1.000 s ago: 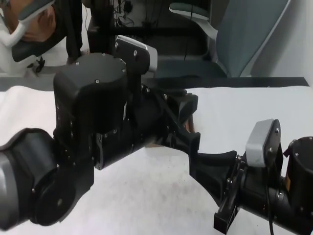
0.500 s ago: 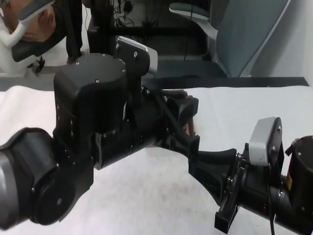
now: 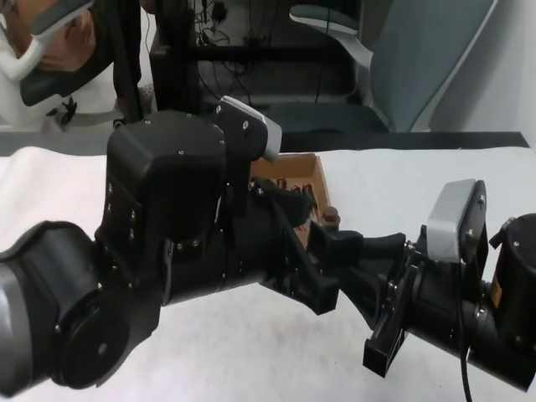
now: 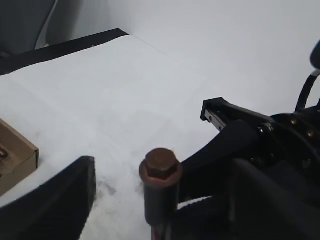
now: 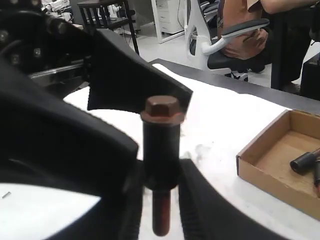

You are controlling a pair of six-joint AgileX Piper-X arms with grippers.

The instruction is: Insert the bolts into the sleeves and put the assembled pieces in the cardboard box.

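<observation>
- Right gripper (image 5: 161, 181) is clenched on the sleeve (image 5: 161, 150), one finger on each side of its lower part.
- Sleeve is black and stands upright between those fingers, lifted off the bench (image 4: 125, 80).
- Bolt (image 5: 161, 107) sits inside the sleeve: its brown hex head rests on the sleeve's top end, and its brown tip sticks out below, between the right gripper's fingers.
- Left gripper (image 4: 162, 167) faces the right one from the opposite side and is released. Its fingers are spread wide on either side of the bolt head. One finger (image 4: 55, 205) is plainly apart from the piece, with white bench showing in the gap; whether the other touches the piece, I cannot tell.
- In the high view the two grippers meet nose to nose over the middle of the bench, with the bolt head showing between them.
- Box (image 5: 260, 172) lies open on the bench just beyond the grippers, near the held piece but apart from it.
- Dark pieces lie on the box floor.
- Bench has a white cover with a faint grey smudge under the grippers.
</observation>
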